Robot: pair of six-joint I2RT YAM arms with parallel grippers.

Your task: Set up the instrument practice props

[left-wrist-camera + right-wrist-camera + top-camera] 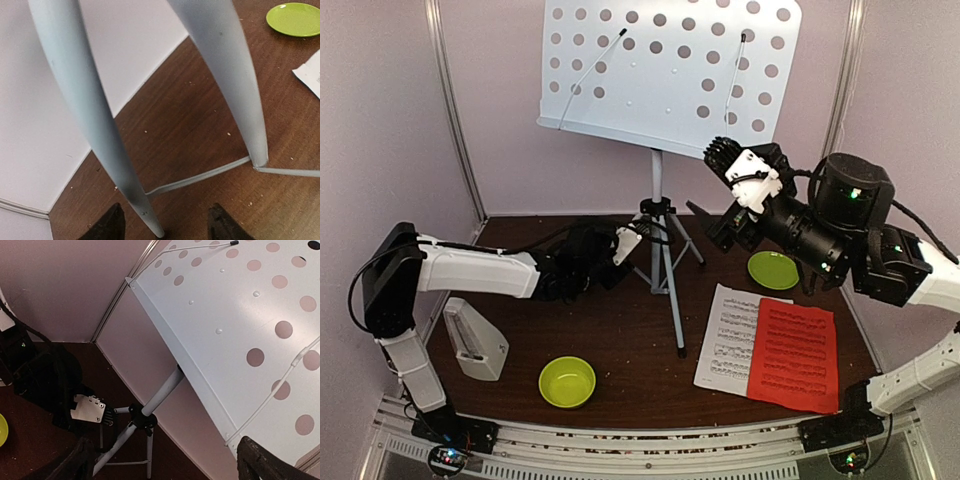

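Observation:
The pale perforated music stand stands upright on its tripod at the back centre. My left gripper is low at the tripod hub. In the left wrist view its dark fingertips are apart, with one stand leg running down between them and touching neither. My right gripper hovers by the desk's lower right edge, jaws wide, holding nothing. The stand's desk fills the upper right of the right wrist view. A red sheet lies partly over a white sheet at front right. The grey pyramid metronome stands at front left.
A lime-green bowl sits near the front edge, left of centre. A flat green plate lies behind the sheets, under the right arm; it also shows as the plate in the left wrist view. Pale walls enclose the table on three sides.

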